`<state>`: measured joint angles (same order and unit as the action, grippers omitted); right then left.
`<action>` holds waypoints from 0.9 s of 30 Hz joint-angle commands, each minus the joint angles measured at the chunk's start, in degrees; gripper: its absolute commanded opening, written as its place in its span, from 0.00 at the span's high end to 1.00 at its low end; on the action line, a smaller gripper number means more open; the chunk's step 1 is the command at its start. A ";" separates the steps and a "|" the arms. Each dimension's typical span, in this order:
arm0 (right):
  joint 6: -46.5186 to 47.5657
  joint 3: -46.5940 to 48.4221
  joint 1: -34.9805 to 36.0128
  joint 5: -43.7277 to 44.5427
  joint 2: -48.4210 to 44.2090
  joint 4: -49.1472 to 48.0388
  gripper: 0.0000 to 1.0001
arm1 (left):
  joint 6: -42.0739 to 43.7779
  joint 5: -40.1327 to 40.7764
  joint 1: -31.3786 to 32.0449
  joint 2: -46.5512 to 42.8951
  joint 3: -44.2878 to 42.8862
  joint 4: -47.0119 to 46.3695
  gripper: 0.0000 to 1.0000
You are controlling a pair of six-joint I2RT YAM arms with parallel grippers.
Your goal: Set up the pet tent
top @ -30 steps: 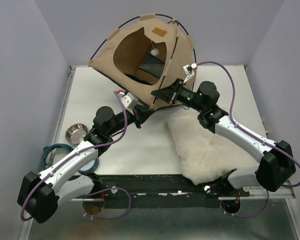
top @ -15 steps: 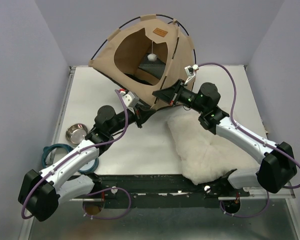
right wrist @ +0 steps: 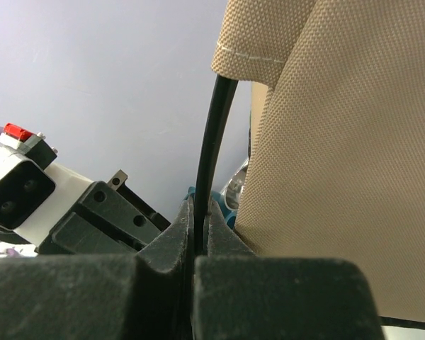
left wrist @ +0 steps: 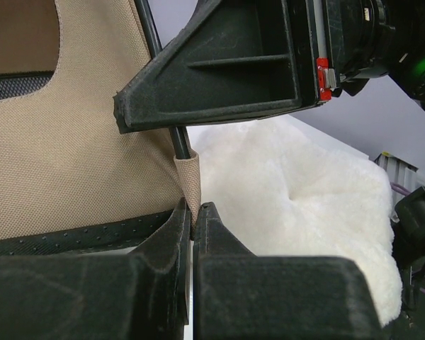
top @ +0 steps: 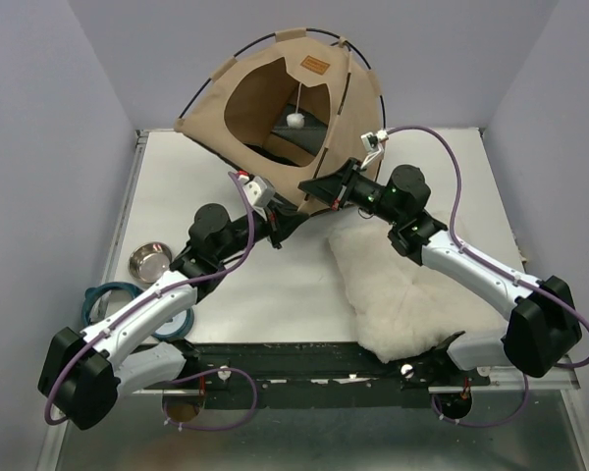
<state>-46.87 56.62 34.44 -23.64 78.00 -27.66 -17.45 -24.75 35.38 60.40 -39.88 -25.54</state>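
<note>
Left hand (left wrist: 193, 211) clamped on corner sleeve (left wrist: 190, 173), right hand (right wrist: 200, 228) on pole (right wrist: 211, 142); I've raised pet tent (top: 260, 83), pom-pom (top: 295, 121) now dangles.

I count two grippers, both mine: the left (left wrist: 193, 212) and the right (right wrist: 198, 216). One tent (top: 265, 108) stands just ahead of both. On it I find one white pom-pom (top: 294, 121), one leather label (top: 316, 65) and two black poles (right wrist: 212, 142) that I can make out; fabric hides parts of them. One cushion (top: 393, 294) lies just behind my right gripper. Well behind my left gripper sit one steel bowl (top: 148, 261) and one teal ring (top: 106, 287).
</note>
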 commanded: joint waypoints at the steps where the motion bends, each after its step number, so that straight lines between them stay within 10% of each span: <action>1: 2.49 -1.77 0.37 1.23 -1.09 -1.70 0.99 | -1.62 -1.00 0.92 0.50 -2.66 -2.59 1.00; 14: 4.86 -2.39 1.07 3.60 -1.88 -1.43 0.99 | -5.04 0.14 0.84 1.39 -2.14 -3.73 1.00; 27: 4.42 -2.04 1.07 1.76 -0.39 -1.61 0.99 | -9.44 2.69 0.92 3.14 -2.66 -4.16 0.73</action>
<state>-44.95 54.46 35.16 -22.13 77.14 -28.38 -25.08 -22.46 35.73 63.22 -40.95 -25.56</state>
